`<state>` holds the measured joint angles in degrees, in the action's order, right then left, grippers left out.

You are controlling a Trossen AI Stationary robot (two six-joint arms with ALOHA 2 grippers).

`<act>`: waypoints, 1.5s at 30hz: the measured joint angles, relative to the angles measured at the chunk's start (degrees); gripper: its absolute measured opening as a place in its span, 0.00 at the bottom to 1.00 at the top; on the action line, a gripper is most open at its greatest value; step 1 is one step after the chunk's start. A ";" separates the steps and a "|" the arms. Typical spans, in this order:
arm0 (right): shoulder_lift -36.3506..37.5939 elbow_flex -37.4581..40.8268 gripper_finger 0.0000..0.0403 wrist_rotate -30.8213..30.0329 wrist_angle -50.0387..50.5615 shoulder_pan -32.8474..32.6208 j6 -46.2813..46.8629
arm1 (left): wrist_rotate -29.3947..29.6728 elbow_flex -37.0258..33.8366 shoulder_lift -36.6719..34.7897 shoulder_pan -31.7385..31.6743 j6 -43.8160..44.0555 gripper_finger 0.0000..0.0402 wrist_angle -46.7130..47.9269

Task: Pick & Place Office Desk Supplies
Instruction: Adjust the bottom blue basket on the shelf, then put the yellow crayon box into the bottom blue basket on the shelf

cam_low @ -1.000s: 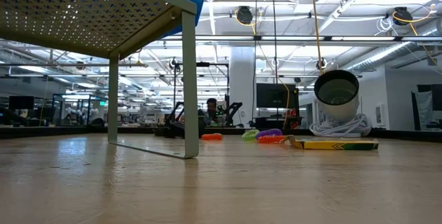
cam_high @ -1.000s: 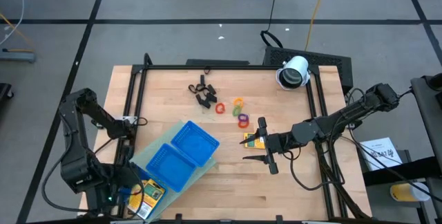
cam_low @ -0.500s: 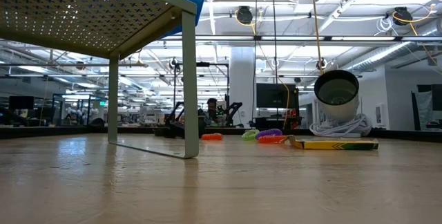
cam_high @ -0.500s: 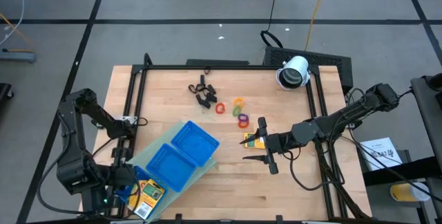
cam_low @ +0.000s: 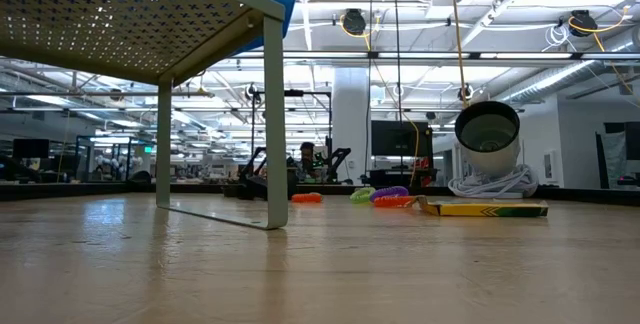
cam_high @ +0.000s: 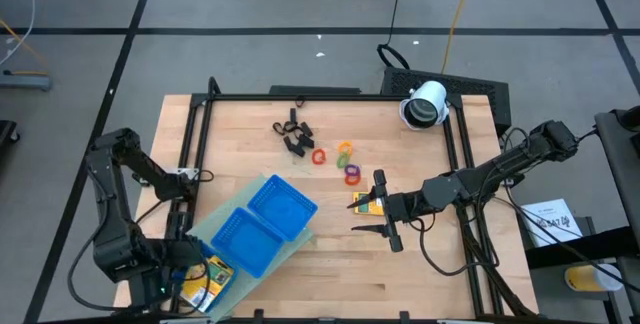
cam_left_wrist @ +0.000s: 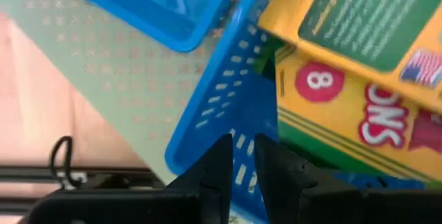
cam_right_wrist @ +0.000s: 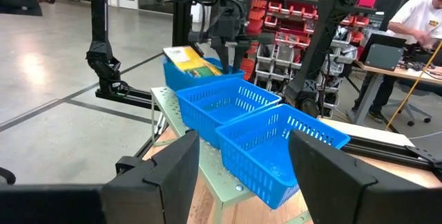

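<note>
Left gripper [cam_high: 188,276] found at blue tray's [cam_high: 262,226] near-left compartment, fingers [cam_left_wrist: 215,165] nearly closed beside crayon pack [cam_left_wrist: 359,79], grip not confirmed; detail seen best from left wrist. Right gripper [cam_high: 384,213] spread wide, empty, above second crayon pack [cam_high: 364,202]. Rings [cam_high: 344,160] and black clips [cam_high: 293,132] noted farther back.

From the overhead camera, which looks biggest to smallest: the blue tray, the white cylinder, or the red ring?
1. Blue tray, clearly largest.
2. White cylinder.
3. Red ring, smallest.
</note>
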<state>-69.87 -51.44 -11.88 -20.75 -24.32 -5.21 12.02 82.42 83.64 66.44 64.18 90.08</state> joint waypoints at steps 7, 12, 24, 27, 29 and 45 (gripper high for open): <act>0.00 0.00 0.53 0.00 0.00 0.00 0.00 | 4.34 -0.05 0.00 -0.87 -4.08 0.18 -0.05; 0.00 0.00 0.53 0.00 0.00 0.01 0.00 | 7.35 -0.05 0.00 -1.95 -8.24 0.18 -0.07; -0.02 0.00 0.53 0.00 0.00 0.00 1.14 | 9.16 -0.05 0.00 -3.25 -10.06 0.18 -0.13; -0.02 0.00 0.53 0.00 0.00 0.01 1.14 | 7.59 0.57 0.01 -3.25 -9.07 0.18 -0.22; -0.02 0.00 0.53 0.00 0.00 0.01 1.14 | 7.51 1.70 -0.03 -3.25 -6.64 0.18 -0.34; -0.02 0.00 0.53 -0.26 8.61 0.00 6.26 | 33.59 6.09 -9.20 1.83 -13.64 0.18 -28.89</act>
<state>-69.89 -51.44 -12.14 -12.14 -24.32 1.04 45.61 88.51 74.44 68.27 50.54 61.20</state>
